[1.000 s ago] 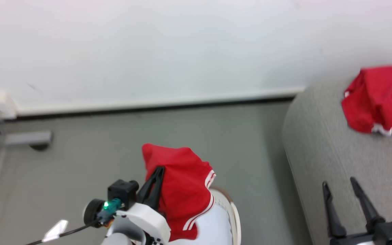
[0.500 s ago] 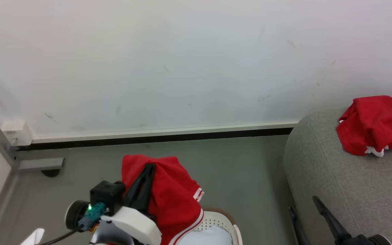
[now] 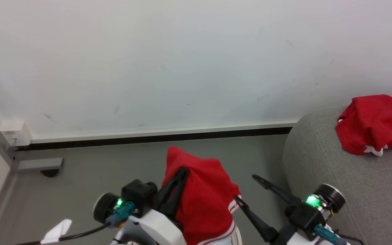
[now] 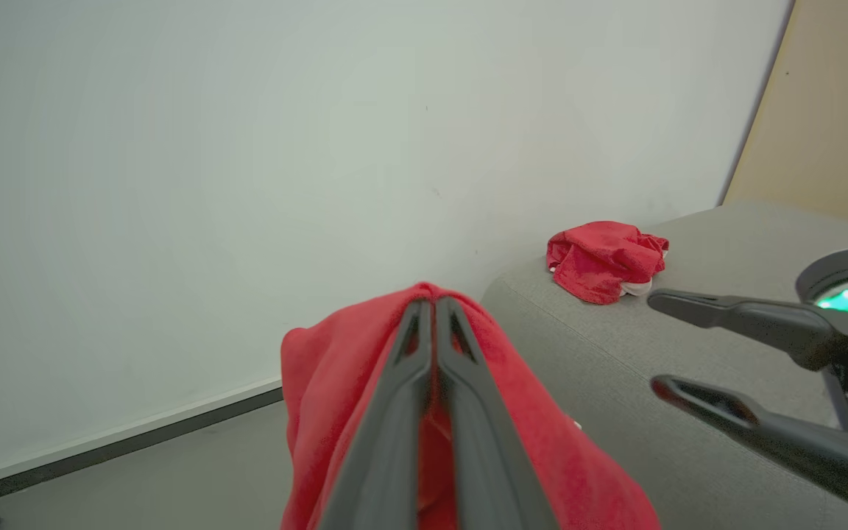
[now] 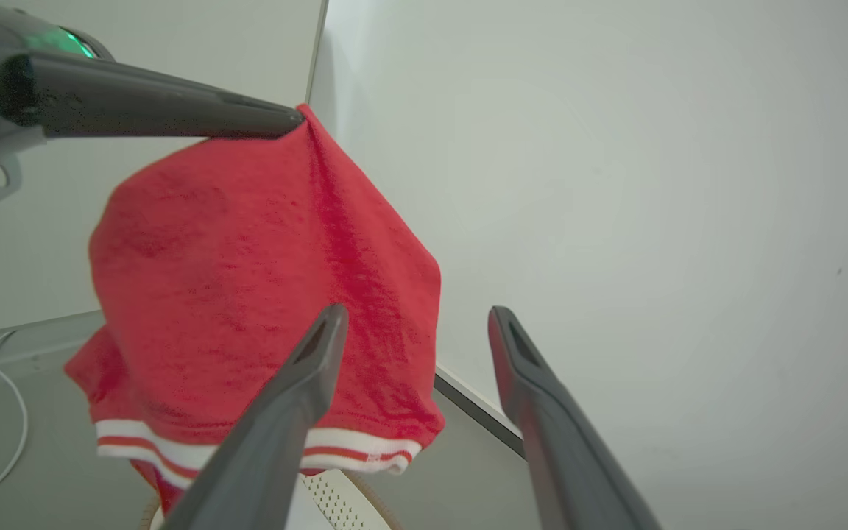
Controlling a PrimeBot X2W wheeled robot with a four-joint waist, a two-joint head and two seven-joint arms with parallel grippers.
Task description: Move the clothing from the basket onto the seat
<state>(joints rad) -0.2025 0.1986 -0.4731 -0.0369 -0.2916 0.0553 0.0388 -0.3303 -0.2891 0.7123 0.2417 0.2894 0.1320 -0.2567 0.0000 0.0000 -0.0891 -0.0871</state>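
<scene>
While your left gripper (image 3: 183, 170) is clamped tight, its two fingers pressed together on a pinch of cloth, the red garment (image 3: 209, 200) hangs from it in the air. It is over the basket (image 5: 332, 502) and to the left of the seat (image 3: 332, 190), not touching it. You can see that it is a soft, bright red knit that peaks where the fingers grip it and falls in loose folds. Its hem carries a white stripe trim (image 5: 247, 439) with a thin red line through it.

Your right gripper (image 3: 244, 187) stands just beside the cloth on the seat side. Its fingers are spread wide with nothing between them, and one fingertip is close to the striped edge.

A second red garment (image 3: 373, 124) lies crumpled on the grey woven seat near the wall (image 3: 182, 68), with a bit of white at its lower edge. You cannot tell whether that white is trim or a label.

In the head view the hanging piece's bottom is cut off by the lower edge, and the seat runs out of view at the right. In the right wrist view a sliver of the basket shows under the hem, with small holes and a brown rim. The rest sits behind the cloth and a finger, so you cannot tell what it holds.
</scene>
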